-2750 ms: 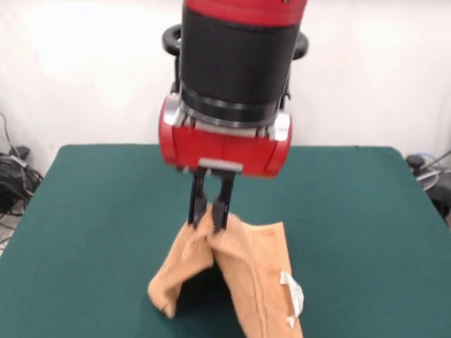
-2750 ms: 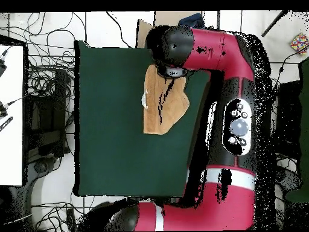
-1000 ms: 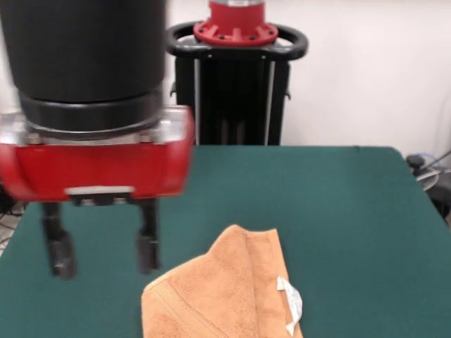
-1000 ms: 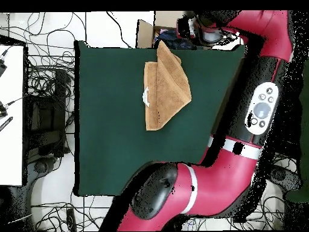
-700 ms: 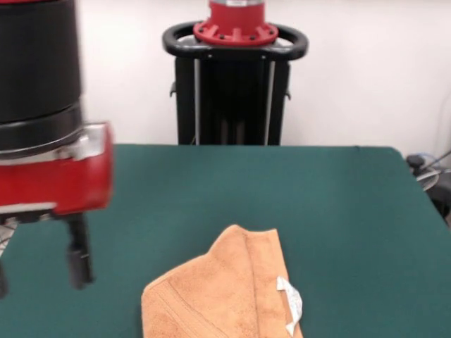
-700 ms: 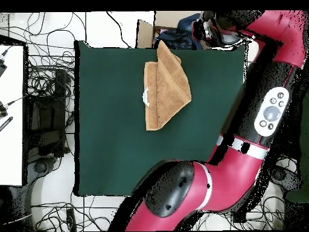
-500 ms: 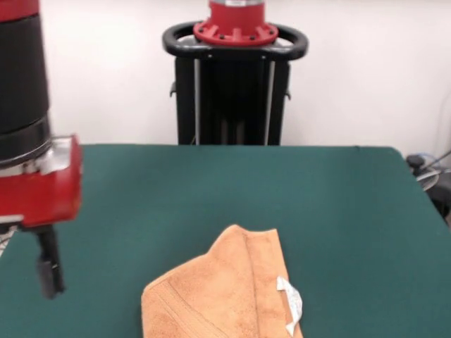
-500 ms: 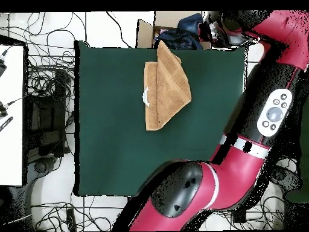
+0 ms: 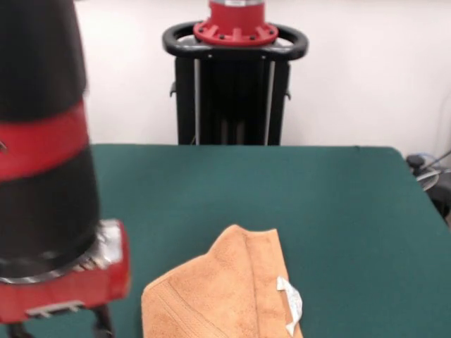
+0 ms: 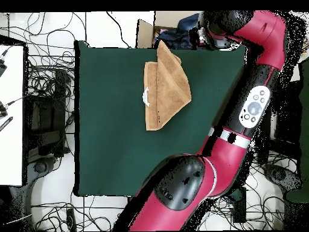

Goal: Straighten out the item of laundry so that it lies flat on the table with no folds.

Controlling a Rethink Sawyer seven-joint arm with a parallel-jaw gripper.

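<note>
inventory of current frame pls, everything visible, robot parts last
towel: 1, light orange, folded over itself, at the table's edge nearest the front camera, running out of the front view's bottom
care tag: 1, white, on the towel's right edge in the front view
table: 1, dark green cover, fills the middle of both views
cables: many, black, on the floor beside the table in the overhead view
pedestal: 1, black with red top, behind the table
arm: 1, red and black, along the table's side in the overhead view
hand: 1, mostly cut off at the front view's bottom left, away from the towel; state unreadable
</note>
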